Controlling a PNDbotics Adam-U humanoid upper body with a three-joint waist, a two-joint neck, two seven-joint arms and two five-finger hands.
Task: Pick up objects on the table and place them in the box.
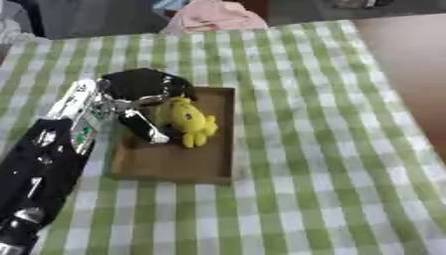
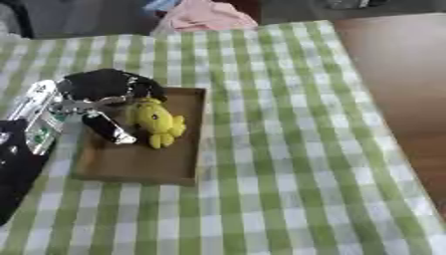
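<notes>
Now the left hand [image 1: 144, 97], open beside the yellow plush toy [image 1: 191, 122], is low over the box [image 1: 174, 162].

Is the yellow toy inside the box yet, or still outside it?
Inside. The yellow toy lies within the brown box's walls near its far end, with the left robot hand beside it. Whether it's released: cannot tell.

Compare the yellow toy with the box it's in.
The yellow toy is bright yellow; the box is brown. The toy is small and lumpy; the box is much larger, flat, shallow and rectangular. The toy is at the left hand, whose fingers are beside it; most of the box lies bare. Both are on the checked cloth.
</notes>
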